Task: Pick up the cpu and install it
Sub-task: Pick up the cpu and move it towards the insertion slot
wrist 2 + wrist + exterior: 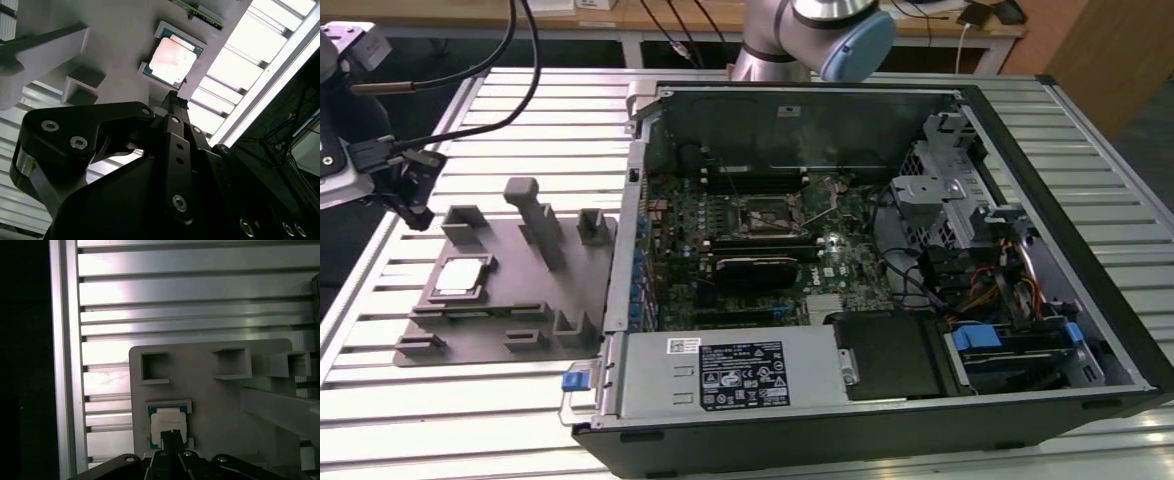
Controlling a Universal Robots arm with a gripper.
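cpu [460, 278] is lying flat, silver lid up, in a shallow pocket [170, 403] of the grey fixture plate [520, 325]. The plate is sitting on the slatted aluminium table [467, 420] at the exterior view's left, just beside the open computer case [854, 440]. The chip is square, so no long axis is showing. Its edges are running parallel to the pocket walls and to the plate's edges, and in both wrist views a thin green rim is peeking out around the lid [172, 62]. The lid is glaring under the light, so any marking on it is unreadable. Gripper [173, 433] is hanging over the cpu's pocket with its fingertips [172, 95] pressed together and nothing between them. In the second wrist view a clear gap is separating the tips from the lid, so it is not touching the chip. In the exterior view it is sitting at the far left of the plate [418, 218], near a short grey bracket [540, 225]. Inside the case the motherboard [680, 230] is lying flat, with the black-framed socket [763, 213] near its middle, well apart from the cpu. On writing: a large white-and-black label [744, 372] is facing up on the power supply [647, 385] at the case's near side, with a small white sticker [680, 345] just beside it. The print on both is too small to make out.
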